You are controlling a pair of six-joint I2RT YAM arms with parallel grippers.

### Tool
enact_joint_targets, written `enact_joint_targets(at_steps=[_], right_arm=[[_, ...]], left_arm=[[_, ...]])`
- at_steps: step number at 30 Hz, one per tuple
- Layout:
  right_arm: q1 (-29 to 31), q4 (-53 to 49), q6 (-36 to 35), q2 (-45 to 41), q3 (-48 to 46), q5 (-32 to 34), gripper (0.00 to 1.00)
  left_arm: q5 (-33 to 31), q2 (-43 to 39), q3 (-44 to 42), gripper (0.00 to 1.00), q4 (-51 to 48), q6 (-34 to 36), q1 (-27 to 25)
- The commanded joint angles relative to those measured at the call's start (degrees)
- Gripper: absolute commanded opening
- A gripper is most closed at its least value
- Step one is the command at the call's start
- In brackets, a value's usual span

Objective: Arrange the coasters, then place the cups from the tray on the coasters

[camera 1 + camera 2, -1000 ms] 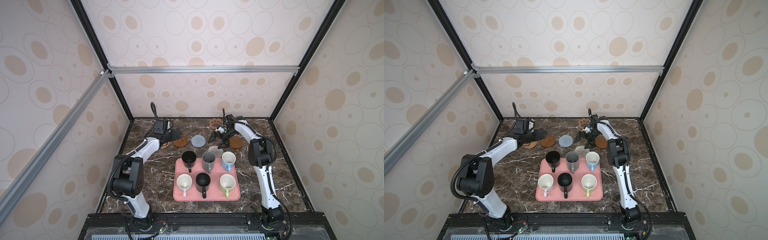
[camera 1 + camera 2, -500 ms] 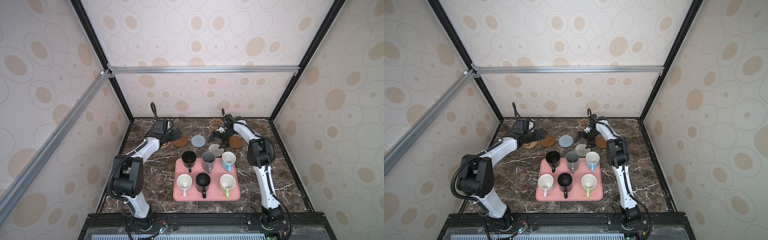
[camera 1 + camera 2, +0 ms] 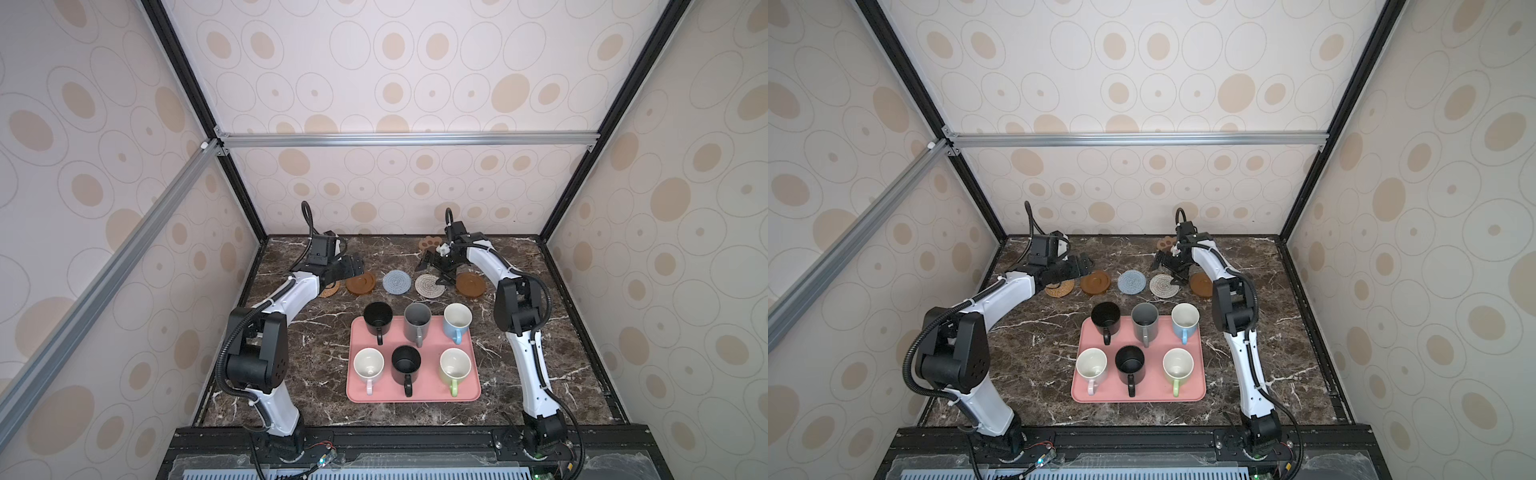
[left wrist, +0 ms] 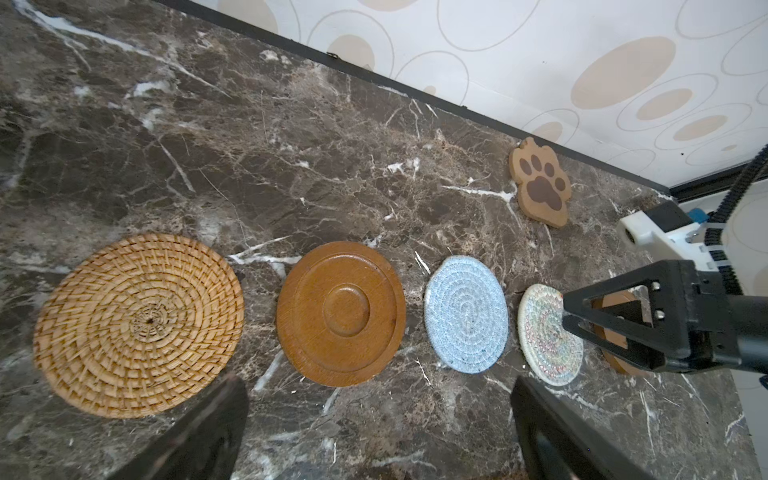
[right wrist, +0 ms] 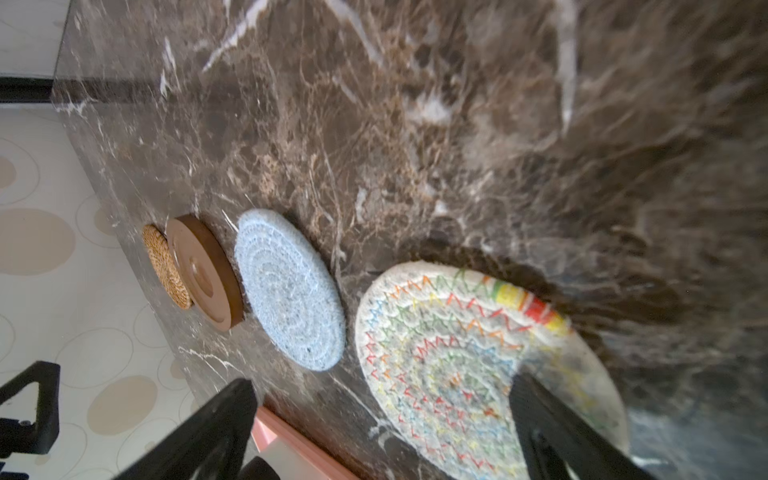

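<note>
Now, left tool [image 3: 353,266] and right tool [image 3: 434,272] gape empty: bring the tan paw-shaped wooden coaster [image 3: 428,242], mid-frame, down beside the round coasters [image 3: 396,282].

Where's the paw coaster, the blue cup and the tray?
paw coaster [image 4: 543,192]: left wrist view, big dark pad.
light blue cup [image 3: 451,333]: in a top view, outer wall.
tray [image 3: 430,390]: in a top view, bare floor.

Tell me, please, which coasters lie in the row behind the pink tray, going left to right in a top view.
Woven tan rattan disc → smooth brown disc → blue-grey knitted round → cream knitted round with coloured stitching → second smooth brown disc.
</note>
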Motion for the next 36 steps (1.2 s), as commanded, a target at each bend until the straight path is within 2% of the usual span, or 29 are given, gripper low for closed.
enact_joint_targets(at_steps=[1, 36], right_arm=[[-0.2, 0.8, 1.4, 3.7, 0.0, 3.7, 1.00], [-1.6, -2.7, -2.1, 1.2, -0.5, 5.0, 1.00]], left_arm=[[0.3, 1.0, 2.4, 1.00, -0.9, 0.8, 0.3], [0.3, 0.3, 1.2, 1.00, -0.2, 0.6, 0.3]])
